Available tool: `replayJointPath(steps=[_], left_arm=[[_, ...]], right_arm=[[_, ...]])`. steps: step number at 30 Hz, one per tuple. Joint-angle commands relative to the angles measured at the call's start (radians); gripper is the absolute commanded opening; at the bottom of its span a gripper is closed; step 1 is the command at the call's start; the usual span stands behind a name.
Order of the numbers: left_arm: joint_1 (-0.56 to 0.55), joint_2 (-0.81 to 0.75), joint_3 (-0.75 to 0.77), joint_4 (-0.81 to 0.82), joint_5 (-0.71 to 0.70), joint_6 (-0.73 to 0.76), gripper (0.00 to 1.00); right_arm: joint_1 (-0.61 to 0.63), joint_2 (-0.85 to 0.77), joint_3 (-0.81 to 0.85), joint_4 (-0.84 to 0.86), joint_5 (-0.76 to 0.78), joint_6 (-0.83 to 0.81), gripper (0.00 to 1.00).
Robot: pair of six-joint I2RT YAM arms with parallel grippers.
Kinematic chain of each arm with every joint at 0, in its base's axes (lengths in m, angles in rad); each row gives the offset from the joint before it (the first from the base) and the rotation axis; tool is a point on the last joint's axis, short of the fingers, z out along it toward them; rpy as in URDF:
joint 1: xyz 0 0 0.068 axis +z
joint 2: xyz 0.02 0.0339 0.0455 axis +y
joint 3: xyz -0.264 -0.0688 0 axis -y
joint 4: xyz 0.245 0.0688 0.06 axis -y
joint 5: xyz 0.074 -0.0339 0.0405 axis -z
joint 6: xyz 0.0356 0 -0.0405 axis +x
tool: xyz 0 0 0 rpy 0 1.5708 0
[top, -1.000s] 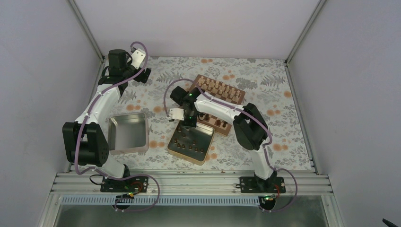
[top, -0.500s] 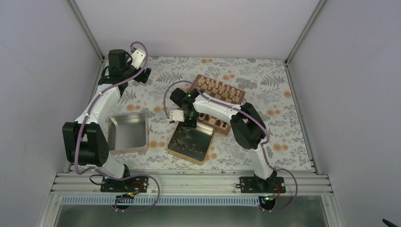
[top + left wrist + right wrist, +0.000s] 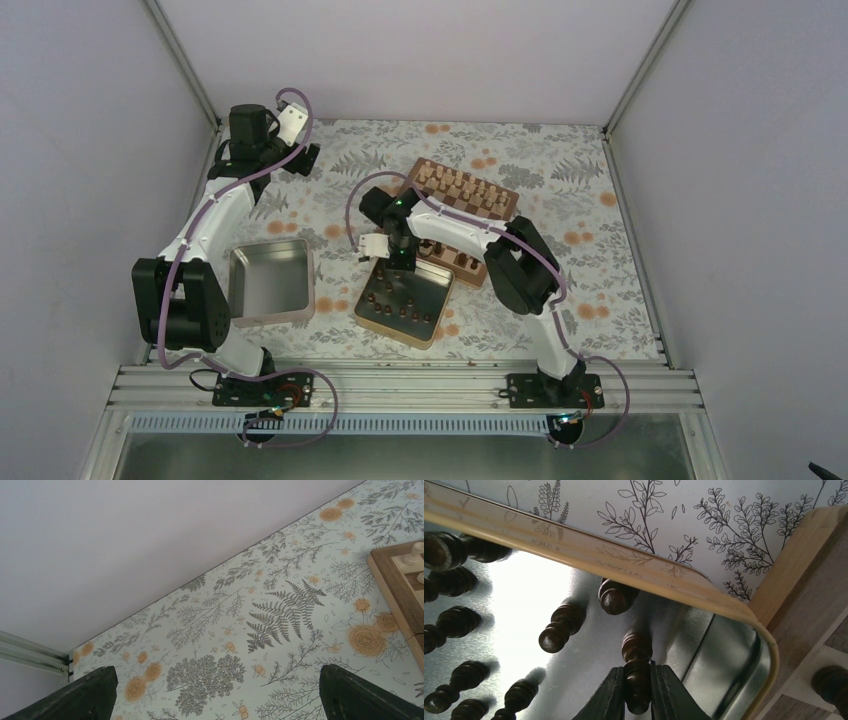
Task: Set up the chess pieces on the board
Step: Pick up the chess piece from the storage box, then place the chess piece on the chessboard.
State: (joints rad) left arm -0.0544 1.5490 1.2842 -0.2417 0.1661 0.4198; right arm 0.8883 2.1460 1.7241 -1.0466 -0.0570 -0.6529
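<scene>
One dark chess piece upright in the metal tin, in the corner next to the board. My right claw pinches it between both fingers. Other dark chess pieces stand nearby in the tin. Pale chessmen line the board's far rows. Left claw spread wide above the tabletop, well apart.
</scene>
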Motion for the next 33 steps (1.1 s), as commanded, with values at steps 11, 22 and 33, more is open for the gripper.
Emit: replayJointPath(steps=[11,22,33], left_arm=[[0.002,-0.023,0.007,0.008,0.019,0.005,1.0],[0.001,-0.016,0.02,0.004,0.014,0.004,1.0],[0.001,-0.012,0.022,0.002,0.008,0.002,1.0]], right_arm=[[-0.075,-0.137,0.131,-0.136,0.002,0.011,0.09],[-0.268,-0.234,0.059,-0.123,0.027,0.019,0.1],[-0.326,-0.287,-0.125,-0.065,0.018,0.041,0.11]])
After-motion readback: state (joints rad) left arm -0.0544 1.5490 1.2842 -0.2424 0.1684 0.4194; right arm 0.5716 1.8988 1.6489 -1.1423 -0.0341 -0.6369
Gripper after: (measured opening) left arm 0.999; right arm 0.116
